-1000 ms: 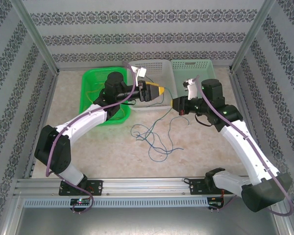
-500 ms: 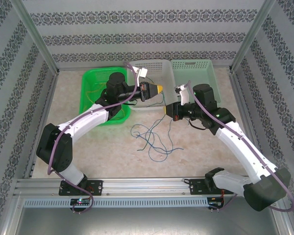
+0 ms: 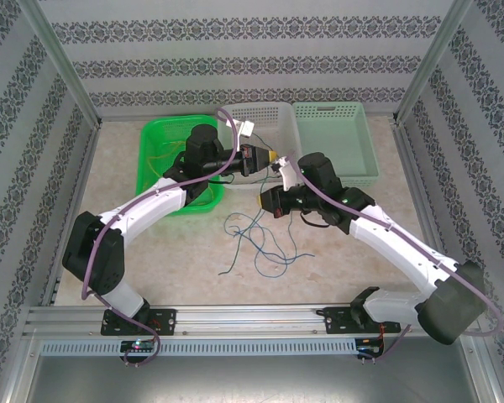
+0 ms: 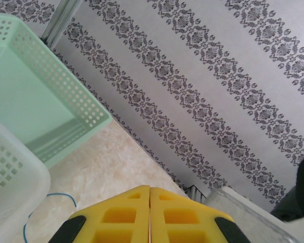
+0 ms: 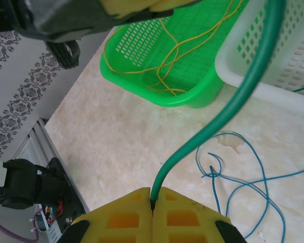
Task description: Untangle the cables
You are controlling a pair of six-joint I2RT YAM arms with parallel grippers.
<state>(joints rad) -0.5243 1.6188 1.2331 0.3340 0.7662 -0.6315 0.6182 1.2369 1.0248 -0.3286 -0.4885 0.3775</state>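
top external: the left gripper (image 3: pixel 270 157) hangs over the near edge of the white basket (image 3: pixel 265 112), its yellow fingers pressed together. just in front of it the right gripper (image 3: pixel 270 201) is held well above the table (image 3: pixel 151 252), also closed; what it pinches is too fine to make out from here. a loose tangle of blue cables (image 3: pixel 260 239) lies on the table in front of the baskets, between the two arms. the green basket (image 3: pixel 149 138) stands left of the white one, and the pale green basket (image 3: pixel 336 126) right of it.

left wrist: the left gripper (image 4: pixel 150 195) has its pads shut flat against each other, and nothing shows between them. a bit of blue cable (image 4: pixel 58 194) lies on the table beside the white basket (image 4: pixel 10 172).

right wrist: the right gripper (image 5: pixel 152 198) is clamped on the green cable (image 5: pixel 233 106), which rises from the pads and curves up past the white basket (image 5: pixel 273 66). the yellow cable (image 5: pixel 177 50) lies coiled inside the green basket (image 5: pixel 142 71). blue cables (image 5: pixel 243 172) loop on the table below.
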